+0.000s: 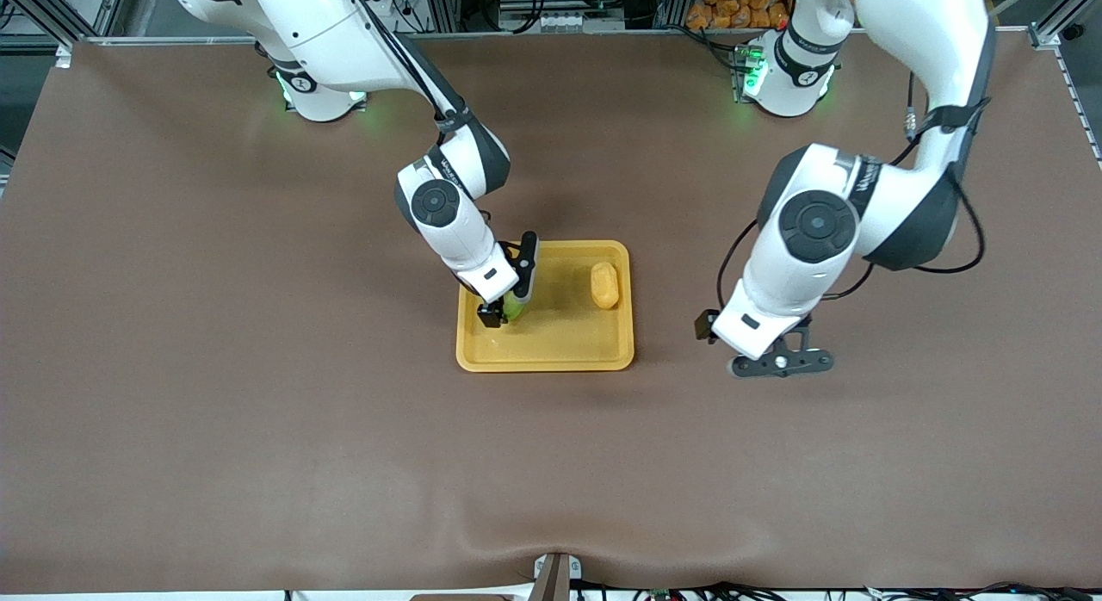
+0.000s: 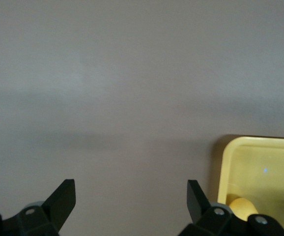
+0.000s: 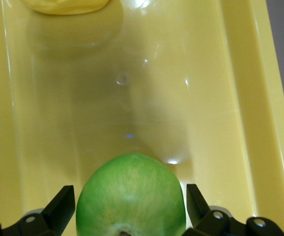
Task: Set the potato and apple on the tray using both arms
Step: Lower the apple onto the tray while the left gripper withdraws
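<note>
Apple (image 3: 131,196) is seen on the tray (image 1: 551,347), toward right arm's end, between the spread fingers of the right gripper (image 1: 510,304), w/ gaps showing both sides. It's judged light, rigid, smooth, prone to roll; best gripped across the widest part. Potato (image 1: 604,285) lies on tray nearby. Left gripper (image 1: 782,361) waits wide open, empty, over the table (image 1: 258,368) beside tray.

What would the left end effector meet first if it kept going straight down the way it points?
Probably just the bare brown table. The open left end effector points down at it beside the tray, with nothing between, though its height is unclear.
</note>
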Tool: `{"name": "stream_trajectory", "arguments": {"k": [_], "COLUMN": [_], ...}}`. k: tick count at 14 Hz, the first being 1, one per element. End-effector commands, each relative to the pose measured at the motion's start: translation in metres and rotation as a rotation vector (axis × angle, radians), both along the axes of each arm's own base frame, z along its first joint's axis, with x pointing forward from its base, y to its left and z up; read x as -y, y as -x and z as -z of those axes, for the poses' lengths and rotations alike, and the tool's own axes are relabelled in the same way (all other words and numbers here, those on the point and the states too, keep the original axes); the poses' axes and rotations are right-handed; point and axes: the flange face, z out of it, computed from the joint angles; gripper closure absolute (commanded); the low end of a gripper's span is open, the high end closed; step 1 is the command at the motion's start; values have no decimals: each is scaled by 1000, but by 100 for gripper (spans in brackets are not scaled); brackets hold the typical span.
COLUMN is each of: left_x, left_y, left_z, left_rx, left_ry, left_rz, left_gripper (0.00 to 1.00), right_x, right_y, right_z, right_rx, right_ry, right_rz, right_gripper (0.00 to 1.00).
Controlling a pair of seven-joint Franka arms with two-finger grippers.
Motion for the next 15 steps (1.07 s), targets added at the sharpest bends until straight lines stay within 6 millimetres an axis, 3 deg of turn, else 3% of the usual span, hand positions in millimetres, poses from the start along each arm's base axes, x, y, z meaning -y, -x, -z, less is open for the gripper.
{"name": "stream_trajectory", "arguments": {"k": [1,5,8,10,13,15], "left_x": [-29,-79,-93,-104,-127,-133], "left_y": [-8,-4,8,13,20,28], "left_z": [-39,-94,-126,-137,-148,-159], "left_rx": [-4,-14,-8,-21,-67,-92], "left_ry": [-16,-28,-22,-30,-46,-55], "left_rz": [-21,-88,-102,-77,39,113], "left_gripper": [0,0,0,0,0,0], "right_x": [-2,13,29,40,78,115], "right_y": [0,-4,-13,-17,-39,-57], "right_z": [-18,-46,-61,-74,-120,-150], "right_rx": [-7,-75,-101,-113,-89,-84], "right_ry": [-1,24,31,33,11,-2], "right_rz": [5,20,41,52,101,169], "right_gripper": [0,0,0,0,0,0]}}
